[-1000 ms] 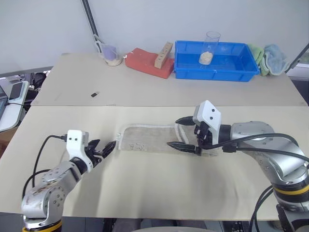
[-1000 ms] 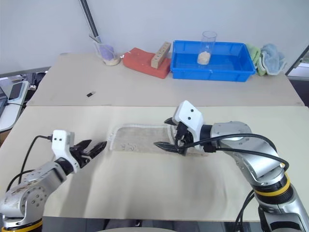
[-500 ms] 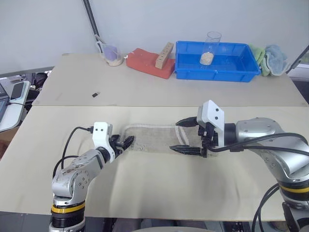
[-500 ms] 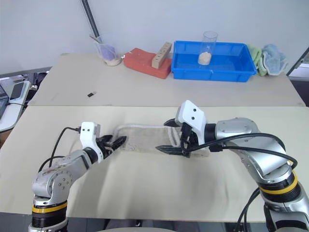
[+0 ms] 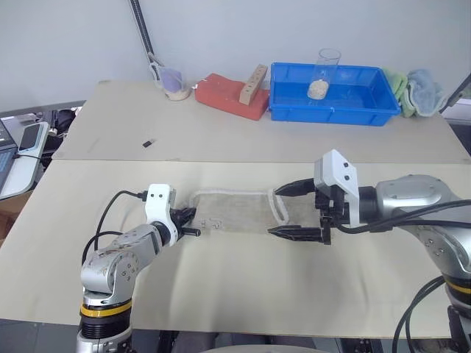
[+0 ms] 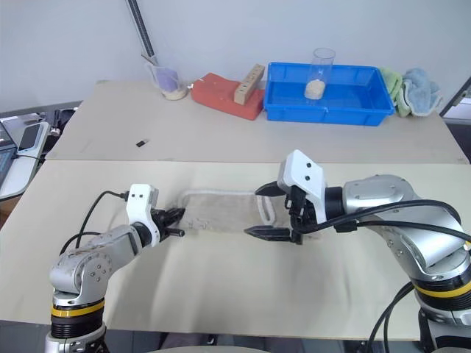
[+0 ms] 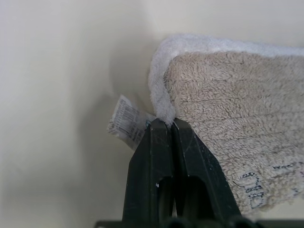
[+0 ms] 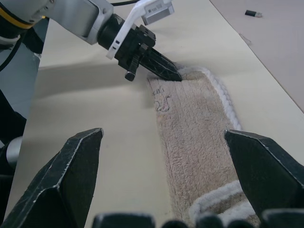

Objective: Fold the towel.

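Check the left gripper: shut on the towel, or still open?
Shut. The left gripper has its fingers pressed together, pinching the white piped edge at the middle of the towel's short end, beside the tag.

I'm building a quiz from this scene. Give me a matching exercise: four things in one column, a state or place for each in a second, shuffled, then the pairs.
1. left gripper
2. right gripper
3. clear plastic cup
4. small beige-grey terry towel

A. standing in the blue plastic bin
B. lying flat on the table
C. jaws wide open above the towel's end
D. shut on the towel's white piped short end

Pairs: 1-D, 2-C, 3-A, 4-B
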Robot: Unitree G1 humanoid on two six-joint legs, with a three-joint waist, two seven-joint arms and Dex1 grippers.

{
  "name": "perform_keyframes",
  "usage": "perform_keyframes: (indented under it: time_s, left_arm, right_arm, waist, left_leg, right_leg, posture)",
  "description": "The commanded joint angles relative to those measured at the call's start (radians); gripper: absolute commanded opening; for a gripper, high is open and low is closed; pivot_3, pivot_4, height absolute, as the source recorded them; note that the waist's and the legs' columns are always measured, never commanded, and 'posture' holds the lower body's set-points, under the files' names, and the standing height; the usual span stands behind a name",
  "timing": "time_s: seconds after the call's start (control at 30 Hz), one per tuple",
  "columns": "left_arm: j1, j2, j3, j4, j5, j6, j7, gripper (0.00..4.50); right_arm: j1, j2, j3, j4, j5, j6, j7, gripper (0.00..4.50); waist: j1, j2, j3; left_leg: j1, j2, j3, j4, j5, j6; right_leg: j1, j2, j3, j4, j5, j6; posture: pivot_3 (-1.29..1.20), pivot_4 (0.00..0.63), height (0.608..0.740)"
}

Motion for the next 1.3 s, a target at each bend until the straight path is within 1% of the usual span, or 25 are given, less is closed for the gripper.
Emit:
perform_keyframes:
  time_s: [0.03,0.17,0.27,0.37,0.43,0.5,0.57,0.73,0.8,0.9,1.0,1.1,1.17,1.2,1.27,1.3]
  left_arm:
    - [-0.093,0.033,-0.037,-0.074,-0.080,0.064,-0.073,0.02]
    - [-0.218,0.059,-0.099,-0.087,-0.142,0.120,-0.147,0.02]
    - [-0.295,0.076,-0.169,-0.055,-0.153,0.118,-0.204,0.02]
    - [-0.355,0.053,-0.246,0.001,-0.134,0.072,-0.243,0.02]
    - [-0.403,-0.008,-0.319,0.074,-0.083,0.000,-0.238,0.02]
    - [-0.451,-0.089,-0.367,0.149,-0.037,-0.067,-0.217,0.02]
    - [-0.494,-0.170,-0.371,0.208,-0.011,-0.109,-0.186,0.02]
    - [-0.539,-0.276,-0.354,0.256,0.026,-0.144,-0.135,0.02]
    - [-0.539,-0.304,-0.376,0.261,0.033,-0.151,-0.134,0.02]
    - [-0.528,-0.321,-0.447,0.282,0.070,-0.177,-0.158,0.02]
    - [-0.514,-0.315,-0.528,0.336,0.125,-0.239,-0.195,0.02]
    - [-0.506,-0.307,-0.575,0.393,0.180,-0.298,-0.217,0.02]
    - [-0.504,-0.305,-0.591,0.410,0.193,-0.315,-0.243,0.67]
    - [-0.506,-0.304,-0.596,0.411,0.198,-0.321,-0.256,0.85]
    - [-0.509,-0.309,-0.593,0.394,0.195,-0.319,-0.275,1.80]
    - [-0.512,-0.309,-0.591,0.380,0.194,-0.324,-0.288,2.36]
  right_arm:
    - [0.001,-0.058,-0.090,-0.036,0.045,0.018,0.019,4.50]
    - [0.054,-0.153,-0.171,-0.041,0.079,0.038,0.063,4.50]
    - [0.128,-0.246,-0.256,-0.040,0.090,0.050,0.107,4.50]
    - [0.219,-0.312,-0.350,-0.040,0.087,0.058,0.143,4.50]
    - [0.290,-0.335,-0.422,-0.049,0.073,0.066,0.156,4.50]
    - [0.349,-0.345,-0.487,-0.064,0.070,0.081,0.159,4.50]
    - [0.394,-0.344,-0.544,-0.088,0.080,0.104,0.154,4.50]
    - [0.471,-0.330,-0.643,-0.143,0.105,0.152,0.148,4.50]
    - [0.495,-0.329,-0.678,-0.153,0.110,0.167,0.150,4.50]
    - [0.524,-0.333,-0.714,-0.158,0.108,0.176,0.151,4.50]
    - [0.537,-0.334,-0.731,-0.160,0.109,0.177,0.150,4.50]
    - [0.543,-0.333,-0.733,-0.160,0.110,0.173,0.145,4.50]
    - [0.545,-0.331,-0.731,-0.160,0.109,0.169,0.142,4.50]
    - [0.545,-0.331,-0.730,-0.159,0.109,0.168,0.140,4.50]
    - [0.545,-0.329,-0.726,-0.156,0.108,0.164,0.135,4.50]
    - [0.544,-0.328,-0.723,-0.154,0.106,0.162,0.132,4.50]
  waist:
    - [0.002,-0.001,0.000]
    - [0.007,-0.001,0.000]
    - [0.004,-0.001,0.000]
    - [0.000,-0.002,0.001]
    - [0.001,-0.003,0.002]
    - [0.007,-0.005,0.003]
    - [0.009,-0.006,0.004]
    - [0.002,-0.006,0.004]
    - [0.002,-0.005,0.003]
    - [0.005,-0.005,0.003]
    - [0.007,-0.005,0.003]
    - [0.006,-0.005,0.003]
    - [0.005,-0.005,0.003]
    - [0.005,-0.005,0.003]
    - [0.006,-0.005,0.003]
    - [0.007,-0.005,0.003]
  left_leg:
    - [-0.001,0.000,0.000,0.000,0.000,0.000]
    - [-0.004,0.000,-0.001,0.002,0.000,0.000]
    - [-0.004,0.000,0.000,0.001,0.000,0.000]
    - [-0.005,0.000,0.000,0.001,0.000,0.000]
    - [-0.005,0.000,0.000,0.001,0.000,0.000]
    - [-0.005,0.000,0.001,0.002,0.000,0.000]
    - [-0.007,-0.001,0.001,0.003,0.000,0.000]
    - [-0.011,0.000,0.002,0.003,0.000,0.000]
    - [-0.011,0.000,0.003,0.003,0.000,0.000]
    - [-0.010,0.000,0.003,0.004,0.000,0.000]
    - [-0.009,-0.001,0.003,0.004,0.000,0.000]
    - [-0.009,-0.001,0.003,0.004,0.000,0.000]
    - [-0.009,-0.001,0.003,0.004,0.000,0.000]
    - [-0.009,-0.001,0.003,0.004,0.000,0.000]
    - [-0.009,-0.001,0.003,0.004,0.000,0.000]
    - [-0.009,-0.001,0.003,0.004,0.000,0.000]
  right_leg:
    - [-0.001,0.000,0.000,-0.001,0.000,0.000]
    - [-0.001,0.001,-0.001,-0.002,0.000,0.000]
    - [0.000,0.001,0.000,-0.004,0.000,0.000]
    - [0.000,0.002,0.000,-0.004,0.000,0.000]
    - [0.000,0.002,0.000,-0.004,0.000,0.000]
    - [0.001,0.002,0.000,-0.004,0.000,0.000]
    - [0.000,0.001,0.000,-0.004,0.000,0.000]
    - [0.000,0.002,0.001,-0.004,0.001,0.001]
    - [0.001,0.002,0.001,-0.004,0.001,0.001]
    - [0.001,0.002,0.001,-0.004,0.001,0.001]
    - [0.001,0.002,0.001,-0.004,0.001,0.001]
    - [0.001,0.002,0.001,-0.005,0.001,0.001]
    - [0.001,0.002,0.001,-0.004,0.001,0.001]
    - [0.001,0.002,0.001,-0.004,0.001,0.001]
    - [0.001,0.002,0.001,-0.004,0.001,0.001]
    - [0.001,0.002,0.001,-0.004,0.001,0.001]
  posture:
    - [0.00,0.150,0.740]
    - [0.00,0.150,0.740]
    - [0.00,0.150,0.740]
    - [0.00,0.150,0.740]
    - [0.00,0.150,0.740]
    - [0.00,0.150,0.740]
    - [0.00,0.150,0.740]
    - [0.00,0.150,0.740]
    - [0.00,0.150,0.740]
    - [0.00,0.150,0.740]
    - [0.00,0.150,0.740]
    - [0.00,0.150,0.740]
    - [0.00,0.150,0.740]
    - [0.00,0.150,0.740]
    - [0.00,0.150,0.740]
    - [0.00,0.150,0.740]
